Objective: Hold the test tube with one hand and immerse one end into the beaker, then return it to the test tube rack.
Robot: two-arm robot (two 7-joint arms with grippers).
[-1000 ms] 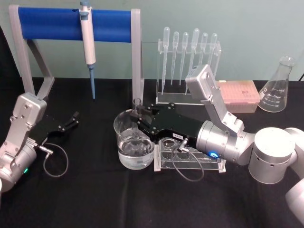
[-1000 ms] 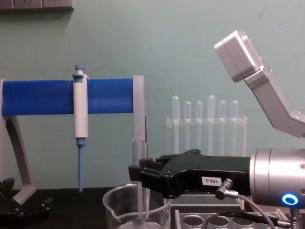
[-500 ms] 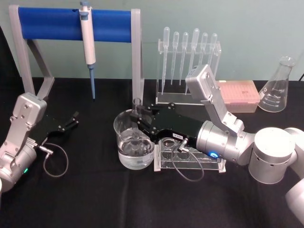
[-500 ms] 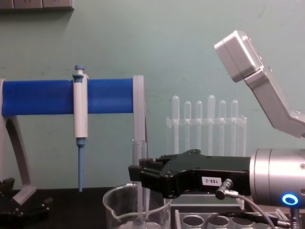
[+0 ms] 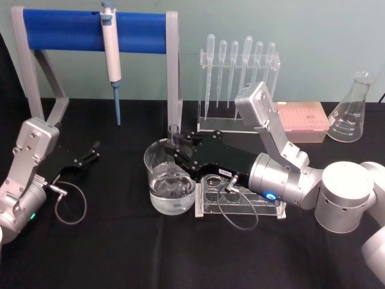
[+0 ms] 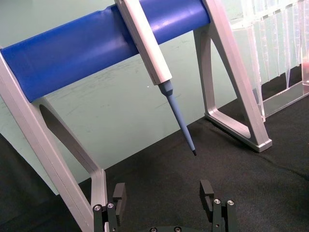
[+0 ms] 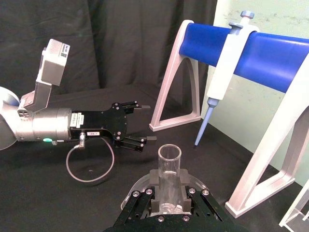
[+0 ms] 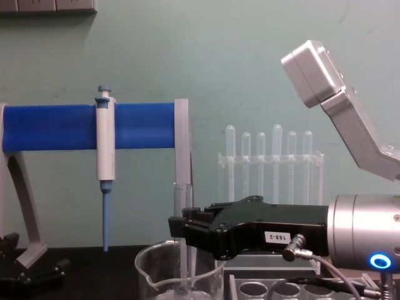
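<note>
The test tube [image 5: 174, 137] stands upright, its lower end down inside the beaker [image 5: 150, 167] and in the water. My right gripper [image 5: 180, 154] reaches in from the right over the beaker's rim and is shut on the tube's upper part. From the chest, the test tube [image 8: 179, 199] rises above the right gripper [image 8: 182, 230] and the beaker [image 8: 149, 270] sits below. In the right wrist view the test tube's open rim [image 7: 169, 166] sticks up between my fingers. My left gripper [image 5: 92, 151] rests open at the left of the table, holding nothing.
A blue-barred stand [image 5: 90, 30] with a hanging white-and-blue pipettor [image 5: 111, 57] stands behind the beaker. A rack of plastic pipettes [image 5: 239, 78], a pink tip box [image 5: 302, 119] and a conical flask [image 5: 353, 109] line the back right. A clear holed rack [image 5: 240, 201] lies under my right wrist.
</note>
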